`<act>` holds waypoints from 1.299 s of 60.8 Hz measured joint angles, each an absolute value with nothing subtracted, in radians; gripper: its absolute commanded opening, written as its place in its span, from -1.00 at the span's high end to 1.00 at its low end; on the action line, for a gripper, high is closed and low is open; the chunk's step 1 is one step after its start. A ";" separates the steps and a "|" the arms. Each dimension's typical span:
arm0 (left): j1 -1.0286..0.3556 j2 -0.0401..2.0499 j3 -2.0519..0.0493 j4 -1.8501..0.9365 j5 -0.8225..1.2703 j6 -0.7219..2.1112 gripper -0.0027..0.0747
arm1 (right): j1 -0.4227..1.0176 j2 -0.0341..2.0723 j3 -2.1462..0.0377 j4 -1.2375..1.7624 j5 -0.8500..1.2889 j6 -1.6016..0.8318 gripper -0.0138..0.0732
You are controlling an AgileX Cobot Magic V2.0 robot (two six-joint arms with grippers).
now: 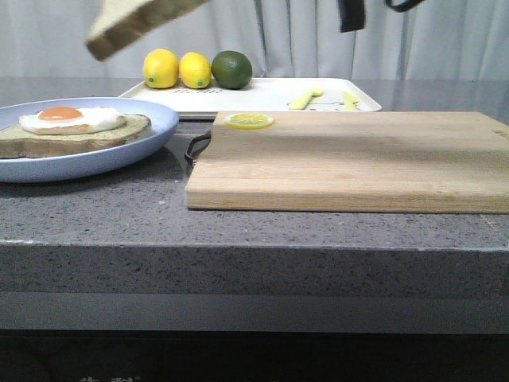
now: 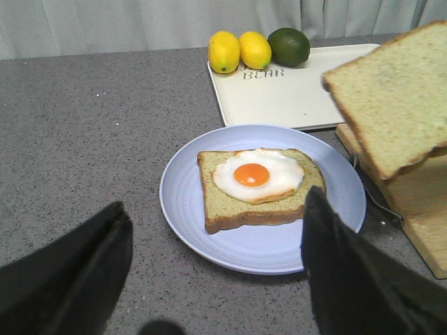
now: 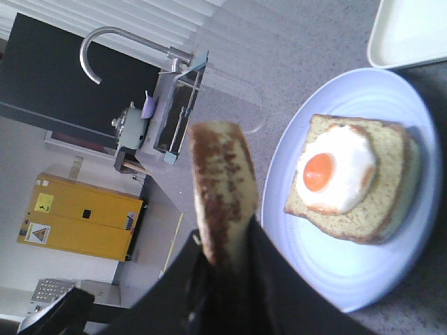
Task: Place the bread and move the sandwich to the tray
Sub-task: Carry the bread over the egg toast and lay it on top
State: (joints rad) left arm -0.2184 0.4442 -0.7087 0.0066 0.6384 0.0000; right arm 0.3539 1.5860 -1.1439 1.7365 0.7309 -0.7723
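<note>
Two slices of bread are in play on a grey stone counter. One slice lies on a light blue plate (image 1: 95, 151) with a fried egg on top, forming the open sandwich (image 2: 260, 187). The other slice, the bread (image 1: 131, 24), hangs tilted in the air above and just right of the plate, pinched edge-on by the right gripper (image 3: 227, 269), whose jaws are closed on its crust. The left gripper (image 2: 216, 279) hovers over the plate's near side with its dark fingers (image 2: 66, 272) spread wide and nothing between them.

Behind the plate sits the white tray (image 1: 262, 95), carrying two lemons (image 1: 178, 68), a lime (image 1: 231, 69) and pale yellow cutlery (image 1: 322, 98). A wooden cutting board (image 1: 350, 159) lies to the right, a lemon slice (image 1: 249, 120) on its far corner.

The task looks less than half done: the bread is lifted but not yet laid on the egg, and the sandwich must afterwards go onto the tray.
</note>
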 measured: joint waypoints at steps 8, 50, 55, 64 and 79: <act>-0.218 0.444 -0.709 0.000 0.638 0.000 -0.37 | 0.456 1.676 -1.234 1.766 0.633 -0.782 0.41; -0.218 0.444 -0.709 0.000 0.638 0.000 -0.37 | 0.622 1.983 -1.508 1.799 0.322 -0.550 0.41; -0.218 0.444 -0.709 0.000 0.638 0.000 -0.37 | 0.622 1.985 -1.510 1.801 0.322 -0.545 0.41; -0.218 0.444 -0.709 0.000 0.638 0.000 -0.37 | 0.622 1.988 -1.510 1.805 0.322 -0.543 0.40; -0.218 0.444 -0.709 0.000 0.638 0.000 -0.37 | 0.625 1.990 -1.510 1.799 0.322 -0.543 0.11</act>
